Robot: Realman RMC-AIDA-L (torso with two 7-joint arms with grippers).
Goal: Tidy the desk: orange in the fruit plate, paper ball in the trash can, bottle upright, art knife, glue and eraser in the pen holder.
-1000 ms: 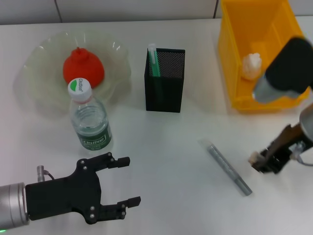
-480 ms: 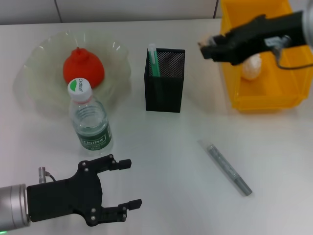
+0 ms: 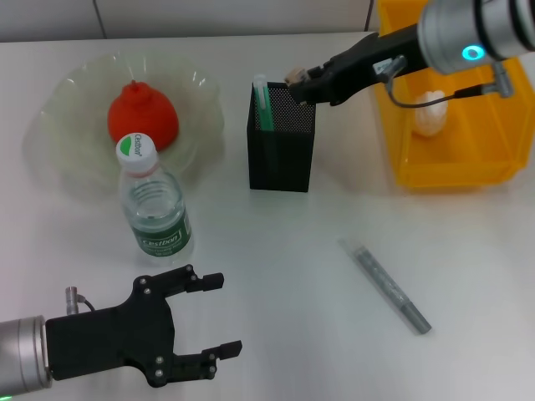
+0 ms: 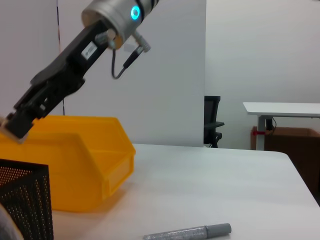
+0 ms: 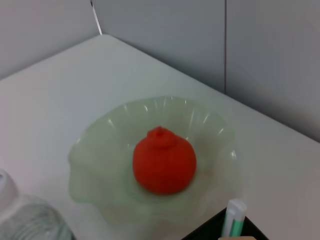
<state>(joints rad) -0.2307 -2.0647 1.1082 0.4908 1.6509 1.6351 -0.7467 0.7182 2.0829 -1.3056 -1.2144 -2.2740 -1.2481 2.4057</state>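
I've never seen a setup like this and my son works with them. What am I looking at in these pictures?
A two-armed robot tidying a white desk. One picture looks down from its head; two come from cameras on its wrists. The right tool holds a small beige eraser over the black pen holder, where a green art knife already stands. The left tool waits open, near the front edge. An orange sits in the fruit plate, a bottle stands upright, and a grey glue stick lies flat. The yellow trash can holds a paper ball.
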